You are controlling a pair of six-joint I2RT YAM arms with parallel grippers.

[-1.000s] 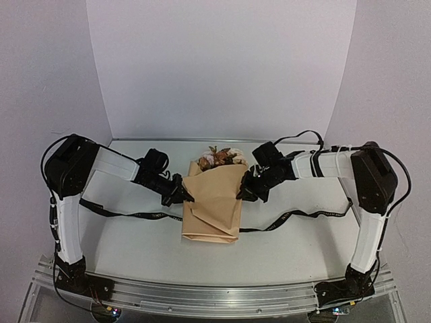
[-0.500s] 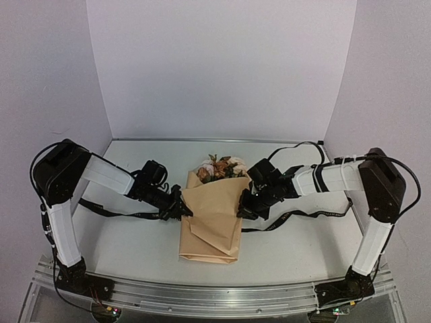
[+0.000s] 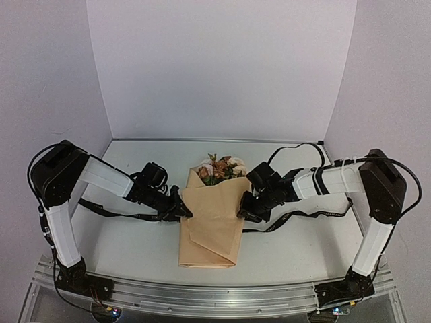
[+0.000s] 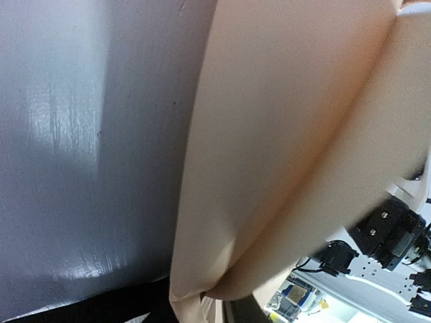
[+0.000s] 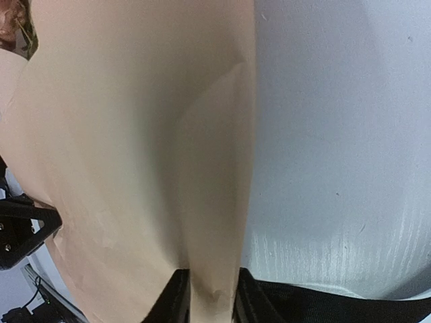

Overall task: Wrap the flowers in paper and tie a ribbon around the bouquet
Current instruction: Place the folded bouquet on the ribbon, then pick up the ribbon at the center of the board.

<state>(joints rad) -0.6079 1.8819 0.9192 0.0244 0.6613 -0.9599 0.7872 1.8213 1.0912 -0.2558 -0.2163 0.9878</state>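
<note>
The bouquet (image 3: 210,225) lies in the middle of the table, a tan paper (image 3: 202,249) cone with the flowers (image 3: 219,167) showing at its far, wide end. The black ribbon (image 3: 128,215) runs across the table under the cone and comes out on the right (image 3: 316,214). My left gripper (image 3: 180,207) is at the cone's left edge and my right gripper (image 3: 244,207) at its right edge. The left wrist view shows the left gripper (image 4: 195,311) with its jaws parted round a paper edge (image 4: 269,134). Likewise the right gripper (image 5: 210,301) stands open with a paper fold (image 5: 202,168) between its fingers (image 5: 172,299).
White walls close in the table at the back and on both sides. An aluminium rail (image 3: 215,296) with the arm bases runs along the near edge. The right arm's black cable (image 3: 296,145) loops above its forearm.
Both arms have come down and toward the near edge with the bouquet, which now lies flatter and closer. Both grippers' jaws have parted from a tight pinch on the paper.
</note>
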